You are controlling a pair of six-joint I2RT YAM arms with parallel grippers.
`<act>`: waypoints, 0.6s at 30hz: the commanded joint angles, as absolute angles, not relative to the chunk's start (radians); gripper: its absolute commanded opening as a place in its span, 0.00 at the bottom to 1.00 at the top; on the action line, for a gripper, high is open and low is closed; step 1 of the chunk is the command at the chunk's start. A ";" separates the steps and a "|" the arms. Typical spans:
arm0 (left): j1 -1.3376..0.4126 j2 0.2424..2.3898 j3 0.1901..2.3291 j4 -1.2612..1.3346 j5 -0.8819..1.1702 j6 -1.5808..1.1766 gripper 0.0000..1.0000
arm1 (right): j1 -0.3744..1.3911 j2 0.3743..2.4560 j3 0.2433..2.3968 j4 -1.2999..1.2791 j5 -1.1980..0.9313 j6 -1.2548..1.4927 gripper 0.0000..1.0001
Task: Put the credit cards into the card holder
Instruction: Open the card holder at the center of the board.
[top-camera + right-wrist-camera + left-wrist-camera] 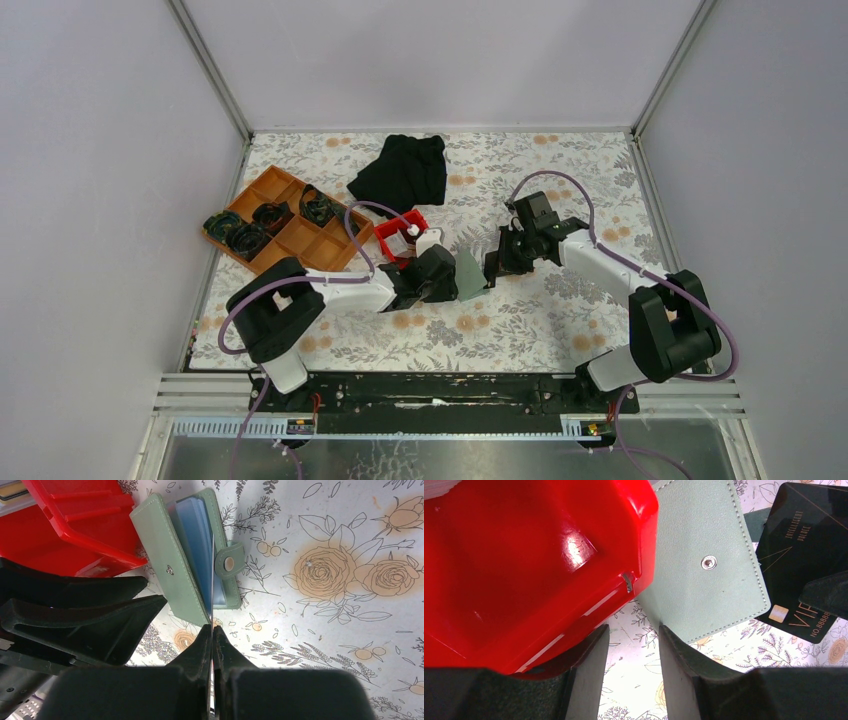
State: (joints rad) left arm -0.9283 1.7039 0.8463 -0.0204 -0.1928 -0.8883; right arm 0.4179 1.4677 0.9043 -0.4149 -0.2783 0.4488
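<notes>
One dark credit card (796, 550) is in play. Your right gripper (212, 639) has its fingers pressed together on it. It shows edge-on in the right wrist view, leading edge at the mouth of the card holder (172, 575).

Step in hand, I'd say: insertion, not yet seated. Can't tell if it has entered a sleeve.

The holder sits on the tablecloth between the two grippers, just beside the red bin (524, 570). Its covers are splayed, blue sleeves showing, opening toward the right gripper, and its long side runs in line with the card.

Your left gripper (633, 642) has its fingers apart with only bare cloth between them. One tip is against the outer cover, so it is bracing, not gripping.

The card's long axis looks to run from the right gripper into the holder.

Next move: push straight along that line, card in plane with one sleeve, left side backing the cover.
</notes>
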 commanded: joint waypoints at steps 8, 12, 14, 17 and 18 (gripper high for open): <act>-0.922 1.728 0.811 -0.135 -0.215 -0.898 0.49 | 0.416 1.421 0.945 -0.456 -0.247 0.419 0.00; -0.924 1.729 0.815 -0.135 -0.215 -0.899 0.49 | 0.416 1.429 0.938 -0.448 -0.257 0.420 0.00; -0.924 1.730 0.815 -0.135 -0.215 -0.899 0.49 | 0.415 1.435 0.933 -0.442 -0.259 0.420 0.00; -0.925 1.729 0.817 -0.136 -0.214 -0.897 0.49 | 0.415 1.443 0.923 -0.432 -0.262 0.422 0.00; -0.926 1.730 0.820 -0.138 -0.214 -0.897 0.49 | 0.416 1.446 0.918 -0.430 -0.261 0.422 0.00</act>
State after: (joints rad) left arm -0.9283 1.7039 0.8463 -0.0212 -0.1951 -0.8993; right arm 0.4179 1.4605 0.9131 -0.4366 -0.2623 0.4366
